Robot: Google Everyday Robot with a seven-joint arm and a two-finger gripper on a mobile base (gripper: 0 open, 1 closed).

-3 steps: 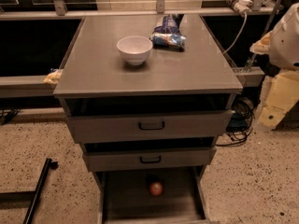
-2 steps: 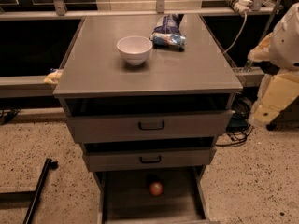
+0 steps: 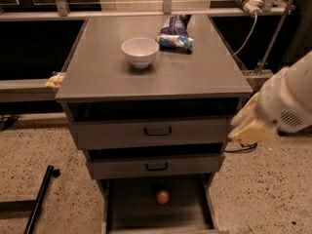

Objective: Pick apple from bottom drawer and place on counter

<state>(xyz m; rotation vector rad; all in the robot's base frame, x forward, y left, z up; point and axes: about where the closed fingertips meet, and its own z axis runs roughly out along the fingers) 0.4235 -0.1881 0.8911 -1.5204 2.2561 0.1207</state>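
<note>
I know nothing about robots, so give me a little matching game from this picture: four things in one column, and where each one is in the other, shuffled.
Things:
1. apple
2. white bowl
3. blue bag
4. pincer

Places:
A. at the back edge of the counter
B. right of the cabinet, below counter level
C. on the floor of the open bottom drawer
D. on the counter, left of the bag

Pairs: 1-C, 2-D, 3-A, 4-B.
</note>
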